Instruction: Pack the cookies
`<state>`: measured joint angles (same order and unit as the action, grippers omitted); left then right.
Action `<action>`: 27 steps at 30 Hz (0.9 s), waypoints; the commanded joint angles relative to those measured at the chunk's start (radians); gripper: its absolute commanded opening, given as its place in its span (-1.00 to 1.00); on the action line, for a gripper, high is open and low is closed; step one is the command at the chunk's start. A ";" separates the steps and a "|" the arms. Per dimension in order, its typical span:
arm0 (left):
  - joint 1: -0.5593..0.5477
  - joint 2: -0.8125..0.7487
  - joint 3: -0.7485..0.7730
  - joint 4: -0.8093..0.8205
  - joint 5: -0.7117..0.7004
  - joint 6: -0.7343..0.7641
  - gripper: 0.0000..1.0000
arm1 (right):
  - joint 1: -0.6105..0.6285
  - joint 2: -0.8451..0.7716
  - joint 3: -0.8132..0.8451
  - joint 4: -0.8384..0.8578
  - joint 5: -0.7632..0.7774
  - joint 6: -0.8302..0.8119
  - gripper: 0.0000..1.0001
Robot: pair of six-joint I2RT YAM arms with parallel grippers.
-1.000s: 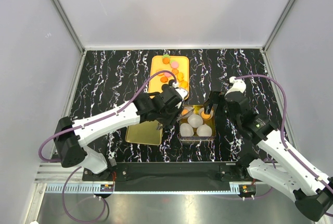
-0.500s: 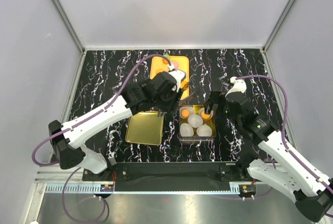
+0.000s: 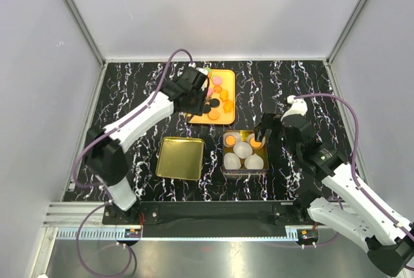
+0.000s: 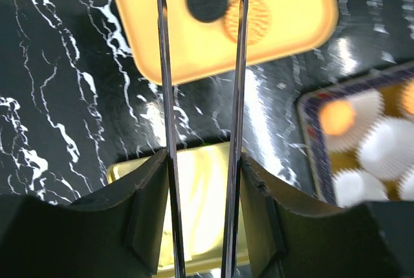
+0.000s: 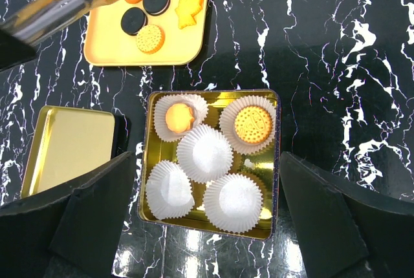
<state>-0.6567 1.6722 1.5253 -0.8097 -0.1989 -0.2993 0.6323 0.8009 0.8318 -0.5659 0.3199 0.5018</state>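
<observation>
My left gripper (image 4: 202, 161) clamps shiny metal tongs (image 4: 166, 97), their blades apart, over the smooth orange tray (image 5: 110, 45) holding most of the flat round cookies (image 5: 150, 39). My right gripper (image 5: 206, 155) gapes wide above the square gold tin (image 5: 277, 161), where two cookies sit in pleated paper cups (image 5: 204, 152).

Table (image 3: 304, 84): black top with white marble veining, grey walls on the left, far and right sides. Three things sit directly on it, all in the middle band.

- Yellow tray (image 5: 110, 39): far of centre, lying flat.
- Gold lid (image 3: 180, 158): near-left of the tray, flat, shiny inside facing up.
- Gold box (image 5: 268, 161): just right of the lid, open top. A strip of bare table separates them, and the box's far-left corner is close to the tray's near edge without touching.

The left and right thirds of the table show only marble.
</observation>
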 commanded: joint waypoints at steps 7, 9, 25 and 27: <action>0.057 0.158 0.154 0.063 -0.040 0.037 -0.03 | 0.004 -0.051 0.010 -0.011 0.013 -0.002 0.99; 0.058 0.175 0.170 0.061 -0.036 0.040 -0.03 | 0.004 -0.055 0.010 -0.015 0.016 -0.002 0.99; 0.062 0.225 0.144 0.083 -0.016 0.032 -0.03 | 0.004 -0.069 0.000 -0.022 0.015 0.007 0.99; 0.062 0.233 0.138 0.086 -0.014 0.031 -0.03 | 0.003 -0.072 -0.003 -0.025 0.021 0.006 1.00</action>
<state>-0.5991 1.8950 1.6600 -0.7818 -0.2142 -0.2768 0.6323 0.7414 0.8299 -0.5816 0.3210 0.5022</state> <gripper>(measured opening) 0.486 0.994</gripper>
